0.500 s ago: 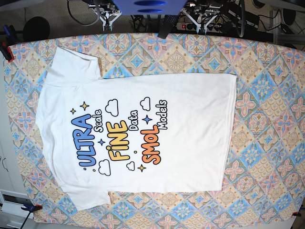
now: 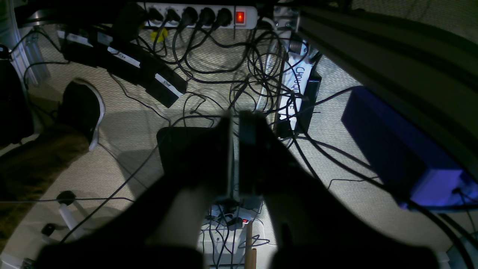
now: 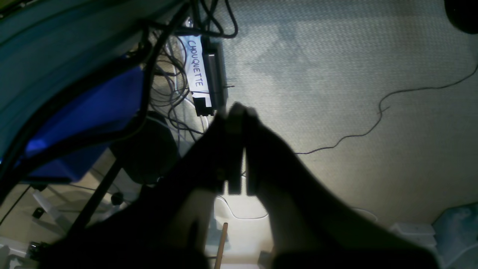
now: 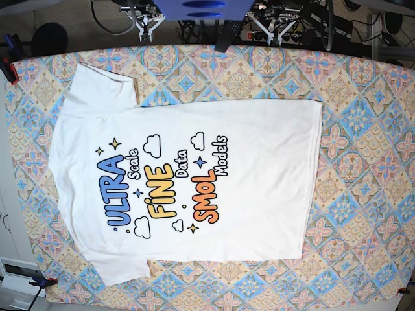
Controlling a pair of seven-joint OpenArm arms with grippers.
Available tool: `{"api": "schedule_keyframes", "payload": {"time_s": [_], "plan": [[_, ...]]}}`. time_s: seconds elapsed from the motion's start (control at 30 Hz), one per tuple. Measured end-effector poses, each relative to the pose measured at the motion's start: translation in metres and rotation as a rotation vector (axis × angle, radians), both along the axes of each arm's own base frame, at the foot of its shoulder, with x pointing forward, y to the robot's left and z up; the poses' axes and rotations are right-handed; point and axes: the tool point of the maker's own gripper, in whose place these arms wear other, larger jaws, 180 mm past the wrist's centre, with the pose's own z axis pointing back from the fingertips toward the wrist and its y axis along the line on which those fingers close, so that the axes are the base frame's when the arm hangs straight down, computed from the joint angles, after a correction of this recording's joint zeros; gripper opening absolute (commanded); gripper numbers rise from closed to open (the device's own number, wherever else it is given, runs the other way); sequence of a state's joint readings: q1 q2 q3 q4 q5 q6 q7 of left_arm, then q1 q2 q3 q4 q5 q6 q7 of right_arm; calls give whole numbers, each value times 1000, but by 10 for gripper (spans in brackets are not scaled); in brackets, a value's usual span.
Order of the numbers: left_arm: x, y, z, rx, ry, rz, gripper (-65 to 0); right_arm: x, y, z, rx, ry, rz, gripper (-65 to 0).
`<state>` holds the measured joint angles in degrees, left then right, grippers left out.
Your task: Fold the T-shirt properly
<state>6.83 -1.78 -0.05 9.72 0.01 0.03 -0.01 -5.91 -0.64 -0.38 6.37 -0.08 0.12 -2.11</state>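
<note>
T-shirt [image 4: 188, 178]: flat, print up, mid-tabletop [image 4: 363, 129], collar toward its left edge.
Left gripper [image 2: 234, 123]: jaws closed, empty, past the far edge over floor cables.
Right gripper [image 3: 237, 112]: jaws pressed together, empty, well apart from the shirt.

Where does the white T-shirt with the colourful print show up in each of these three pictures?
Base: the T-shirt lies flat, print up, across the middle of the patterned table.
Left wrist: not in it; only floor, cables and the shut left gripper.
Right wrist: not in it; floor and the shut right gripper.
Shared landmark: the white "CHOUQUETTE" label, seen by both wrist cameras.
</note>
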Motion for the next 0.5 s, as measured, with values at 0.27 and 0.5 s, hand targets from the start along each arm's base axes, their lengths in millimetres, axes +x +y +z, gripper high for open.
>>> {"api": "schedule_keyframes", "payload": {"time_s": [0.27,0.5], "plan": [[-41,31,4,47,61,-8,-627,-46,-1,4,-2,61,0,-650],[-83,69,13,104,117,-24,-627,-69,-38,13,-66,31,15,-650]]}}
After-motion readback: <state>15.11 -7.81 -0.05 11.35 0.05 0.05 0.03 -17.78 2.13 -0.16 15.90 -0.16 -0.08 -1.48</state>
